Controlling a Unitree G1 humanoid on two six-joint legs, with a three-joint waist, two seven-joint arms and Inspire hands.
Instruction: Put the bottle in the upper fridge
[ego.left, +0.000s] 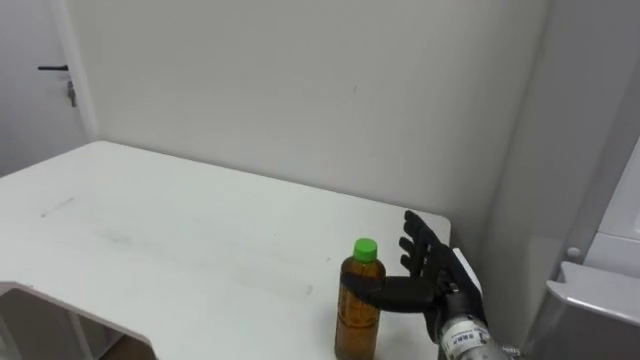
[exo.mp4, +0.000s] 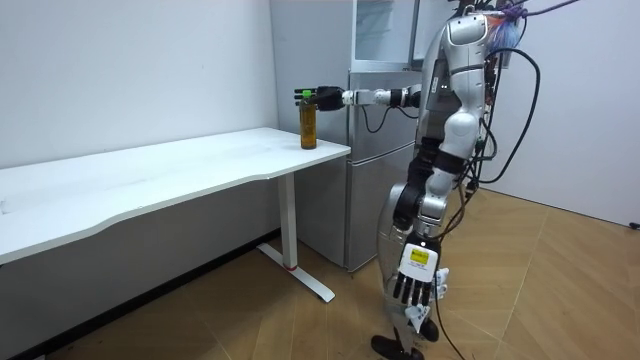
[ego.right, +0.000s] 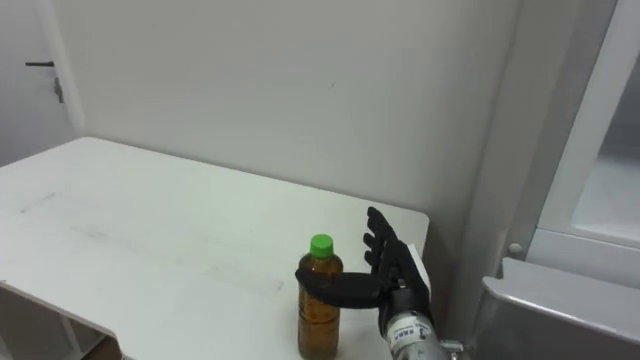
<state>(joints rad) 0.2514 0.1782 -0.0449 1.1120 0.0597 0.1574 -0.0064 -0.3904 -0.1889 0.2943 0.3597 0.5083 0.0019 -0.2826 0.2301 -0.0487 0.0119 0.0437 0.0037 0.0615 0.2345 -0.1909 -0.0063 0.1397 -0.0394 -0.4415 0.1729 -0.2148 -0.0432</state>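
— Left eye view: where's the green-capped amber plastic bottle (ego.left: 358, 310)?
— Upright on the white table (ego.left: 150, 230), five o'clock. Right hand (ego.left: 435, 275) at its three o'clock: fingers straight, thumb across its upper body. Left hand (exo.mp4: 418, 287) hangs relaxed.

My right arm is stretched forward well below shoulder height, forearm level. My right hand (ego.left: 436, 272) stands on edge beyond the wrist, palm facing my left. Its fingers (ego.left: 418, 238) are straight and spread, pointing up and forward, and the thumb is extended sideways to my left. My left arm hangs at my side, with my left hand (exo.mp4: 418, 287) low, fingers relaxed and pointing down.
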